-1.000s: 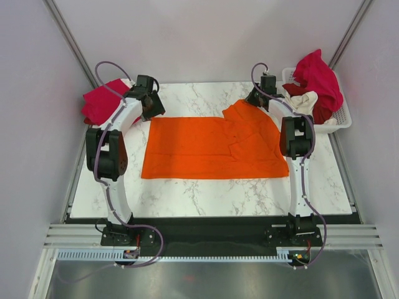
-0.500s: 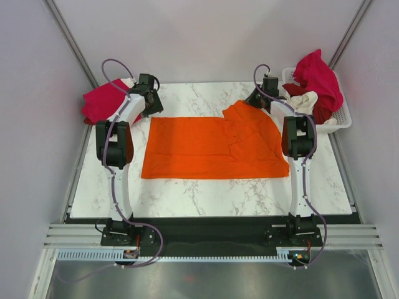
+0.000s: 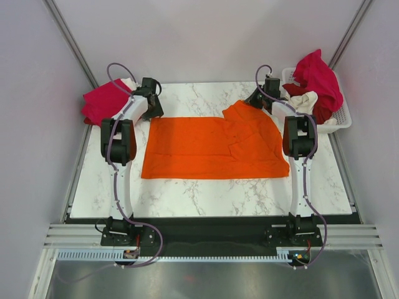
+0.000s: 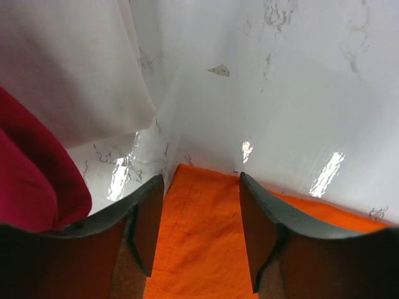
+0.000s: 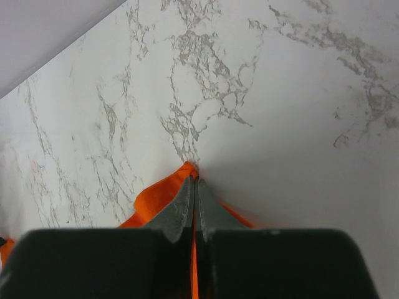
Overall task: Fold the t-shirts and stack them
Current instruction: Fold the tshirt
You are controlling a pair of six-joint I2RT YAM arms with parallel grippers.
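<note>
Left wrist view: left gripper [image 4: 198, 215], open and empty, has crept over the orange t-shirt [image 3: 209, 149] corner; right gripper [image 5: 194, 194] stays pinching another; 2-corner fold looks close.

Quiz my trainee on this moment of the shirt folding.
1. True or false: the right gripper is shut on the edge of the orange t-shirt.
2. The left gripper is: A) shut on red cloth; B) open, its jaws astride the orange t-shirt's corner; C) inside a bin.
3. Fill in: the crimson shirt at the far right lies piled in a white ___.

Key: 1 true; 2 B; 3 basket.
</note>
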